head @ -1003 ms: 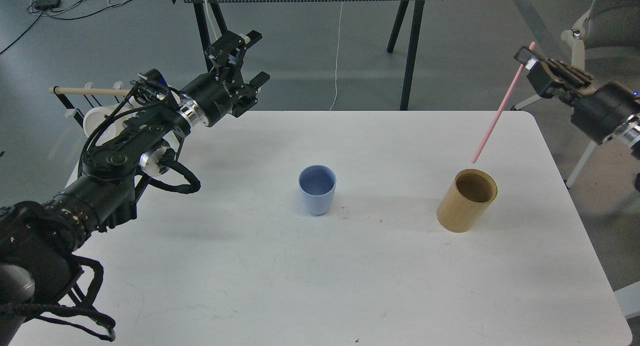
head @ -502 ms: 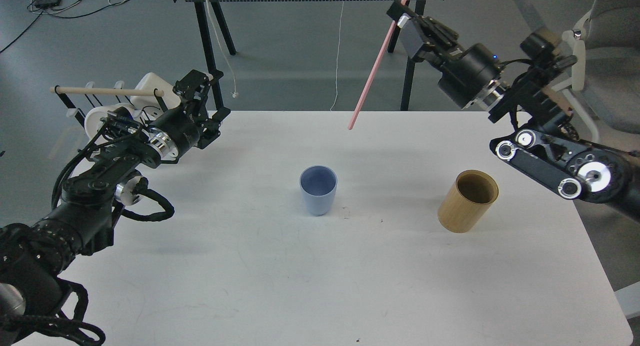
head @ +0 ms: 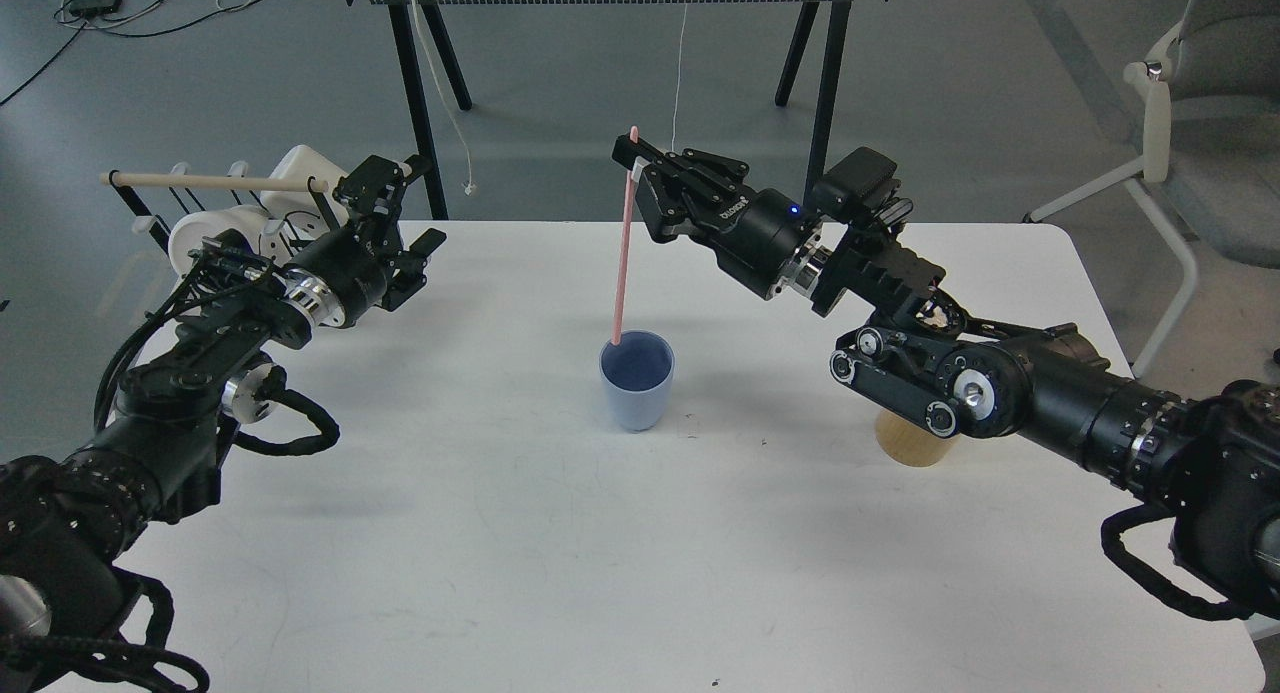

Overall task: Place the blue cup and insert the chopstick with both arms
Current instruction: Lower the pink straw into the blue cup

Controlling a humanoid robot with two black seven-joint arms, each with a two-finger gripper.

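Observation:
The blue cup (head: pixel 636 380) stands upright near the middle of the white table (head: pixel 600 553). My right gripper (head: pixel 634 165) is shut on the top of the pink chopstick (head: pixel 623 263), which hangs almost upright. Its lower tip sits at the cup's far left rim; whether it is inside the cup I cannot tell. My left gripper (head: pixel 395 205) is open and empty at the table's far left edge, well left of the cup.
A tan wooden cylinder (head: pixel 908 446) stands right of the cup, mostly hidden behind my right arm. A rack with a pale wooden rod (head: pixel 210 183) and white mugs (head: pixel 205 235) is beyond the left edge. A trestle table and a chair stand behind.
My right arm has swung left with the chopstick, from above the table's far edge to over the blue cup, and the stick is now near upright. My left gripper moved down and to the left.

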